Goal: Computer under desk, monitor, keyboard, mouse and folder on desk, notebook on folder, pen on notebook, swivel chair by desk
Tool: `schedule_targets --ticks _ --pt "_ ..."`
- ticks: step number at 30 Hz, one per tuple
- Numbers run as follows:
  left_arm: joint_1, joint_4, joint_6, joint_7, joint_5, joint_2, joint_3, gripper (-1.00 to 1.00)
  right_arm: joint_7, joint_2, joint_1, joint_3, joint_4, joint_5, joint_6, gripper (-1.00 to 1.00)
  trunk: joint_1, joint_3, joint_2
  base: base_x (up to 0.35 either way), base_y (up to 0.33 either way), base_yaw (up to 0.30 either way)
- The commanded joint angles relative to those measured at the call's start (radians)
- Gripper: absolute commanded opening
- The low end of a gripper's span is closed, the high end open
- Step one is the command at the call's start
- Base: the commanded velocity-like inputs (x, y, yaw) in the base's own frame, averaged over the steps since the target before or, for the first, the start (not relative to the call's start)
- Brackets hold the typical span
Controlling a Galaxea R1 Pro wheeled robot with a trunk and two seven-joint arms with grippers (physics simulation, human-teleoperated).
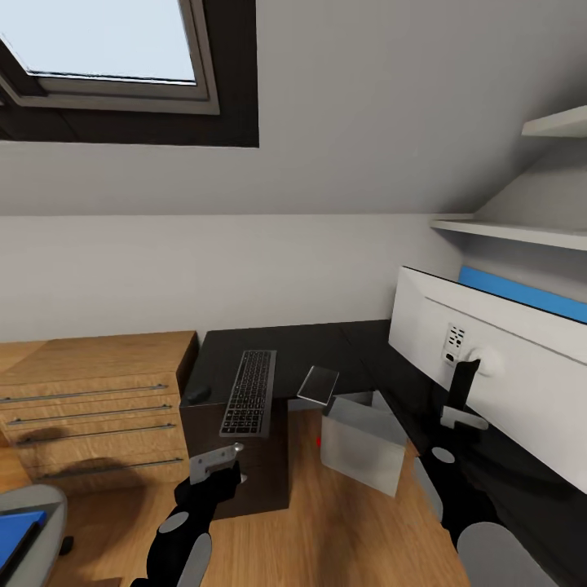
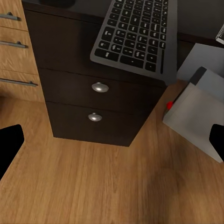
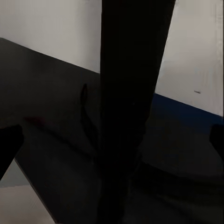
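Observation:
The glossy black desk [image 1: 326,346] carries the keyboard [image 1: 249,393] [image 2: 135,32], the mouse [image 1: 196,393] left of it and the notebook [image 1: 318,384] to its right. The monitor [image 1: 505,342] stands at the right with its white back to me. Its black stand [image 3: 135,93] rises between the fingers of my right gripper [image 1: 463,417], which is open around it. My left gripper [image 1: 216,462] hangs open before the dark drawer unit [image 2: 93,88]. The grey computer [image 1: 363,440] [image 2: 196,112] sits on the floor under the desk. The blue folder [image 1: 18,530] lies on the swivel chair [image 1: 37,497].
A light wooden drawer cabinet [image 1: 90,399] stands left of the desk. White shelves [image 1: 514,231] and a blue wall panel [image 1: 522,293] are behind the monitor. A skylight [image 1: 106,49] is overhead. Wood floor [image 2: 102,186] runs in front of the drawer unit.

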Motion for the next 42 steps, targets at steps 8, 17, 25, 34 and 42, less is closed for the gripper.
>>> schedule_targets --ticks 8,17,25,34,42 --pt "-0.001 -0.001 0.002 0.009 0.011 0.000 -0.001 1.00 -0.002 -0.010 -0.003 -0.030 0.003 0.000 -0.005 1.00 0.000 -0.001 -0.001 0.000 0.000 0.000" --pt "-0.001 -0.001 0.002 0.009 0.011 0.000 -0.001 1.00 0.002 -0.035 -0.039 -0.043 0.080 -0.021 -0.023 1.00 0.000 -0.001 -0.001 0.000 0.000 0.000" --pt "-0.001 0.001 0.002 0.009 0.011 0.000 -0.001 1.00 0.026 -0.036 -0.049 -0.045 0.107 -0.091 -0.073 1.00 0.000 -0.001 -0.001 0.000 0.000 0.000" --pt "-0.001 0.002 0.002 0.009 0.012 0.000 -0.001 1.00 0.058 -0.039 -0.089 -0.045 0.207 -0.112 -0.084 1.00 0.000 -0.001 -0.001 0.000 0.000 0.000" --pt "-0.001 0.011 0.002 0.008 0.011 -0.001 -0.001 1.00 0.073 -0.059 -0.122 -0.045 0.298 -0.114 -0.109 1.00 0.000 -0.001 -0.001 0.000 0.000 0.000"
